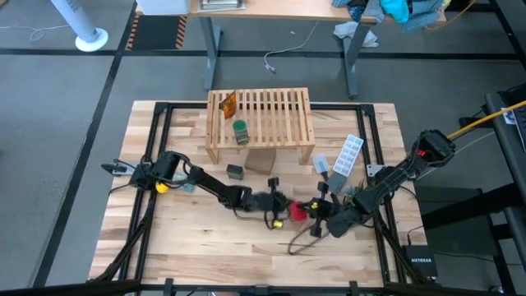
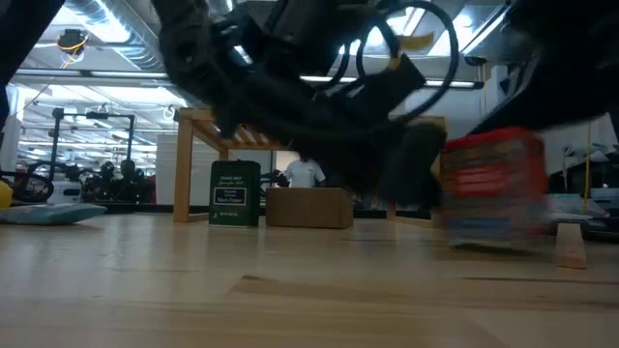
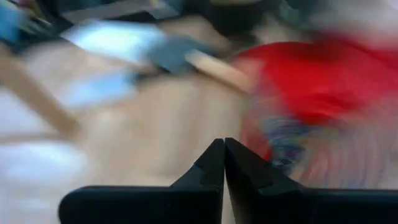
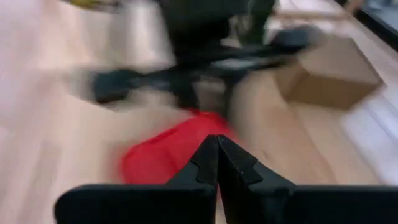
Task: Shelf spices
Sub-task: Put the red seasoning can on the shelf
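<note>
The left gripper (image 1: 278, 205) has its fingers pressed together, empty, just beside the red jar (image 1: 297, 211) near the table's (image 1: 181, 247) front middle; the right gripper (image 1: 315, 210), likewise pressed together, sits at the jar's other side; the dark jar (image 1: 235, 172) stands before the shelf (image 1: 260, 122); the green jar (image 1: 240, 131) and orange packet (image 1: 228, 104) rest on its slats.

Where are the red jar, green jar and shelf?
Red jar (image 1: 297, 211): high view, its top.
Green jar (image 1: 239, 129): high view, its lid.
Shelf (image 1: 275, 115): high view, a slat of its top.
</note>
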{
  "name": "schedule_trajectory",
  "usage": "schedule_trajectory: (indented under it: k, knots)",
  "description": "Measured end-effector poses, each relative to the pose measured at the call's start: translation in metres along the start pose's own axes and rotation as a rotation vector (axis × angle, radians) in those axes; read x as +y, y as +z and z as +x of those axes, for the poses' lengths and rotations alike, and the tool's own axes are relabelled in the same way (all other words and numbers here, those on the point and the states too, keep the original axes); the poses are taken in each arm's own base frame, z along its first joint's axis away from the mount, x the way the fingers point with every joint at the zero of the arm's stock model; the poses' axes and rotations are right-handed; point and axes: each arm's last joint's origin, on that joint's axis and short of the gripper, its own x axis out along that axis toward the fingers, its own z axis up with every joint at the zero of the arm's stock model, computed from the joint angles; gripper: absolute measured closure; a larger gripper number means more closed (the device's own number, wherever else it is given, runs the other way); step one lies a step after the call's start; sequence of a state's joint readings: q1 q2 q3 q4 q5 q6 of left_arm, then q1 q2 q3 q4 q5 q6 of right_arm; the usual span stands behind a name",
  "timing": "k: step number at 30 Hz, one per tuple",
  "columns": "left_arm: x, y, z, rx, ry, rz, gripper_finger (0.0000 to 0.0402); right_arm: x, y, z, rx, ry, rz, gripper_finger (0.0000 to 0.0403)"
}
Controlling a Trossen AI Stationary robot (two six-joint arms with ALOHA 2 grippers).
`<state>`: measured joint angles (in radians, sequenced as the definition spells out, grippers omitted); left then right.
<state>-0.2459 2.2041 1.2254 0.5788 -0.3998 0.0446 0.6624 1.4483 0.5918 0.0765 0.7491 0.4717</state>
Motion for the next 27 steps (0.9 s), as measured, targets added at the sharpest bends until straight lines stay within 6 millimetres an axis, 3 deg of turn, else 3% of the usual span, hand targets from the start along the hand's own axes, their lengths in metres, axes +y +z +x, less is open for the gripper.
schedule_trajectory:
  k: [6,20,27]
  knots:
    - [-0.002,0.0,-0.001,0.017,-0.002,-0.014,0.0396,-0.008,-0.002,0.008,0.06,0.004,-0.016,0.0395]
    - [-0.002,0.003,-0.002,-0.012,0.089,0.054,0.0396,-0.001,0.002,0.001,-0.004,0.02,-0.068,0.0395]
    - [-0.017,0.036,-0.031,-0.054,0.189,0.199,0.0396,-0.001,0.022,-0.016,-0.045,0.076,-0.084,0.0395]
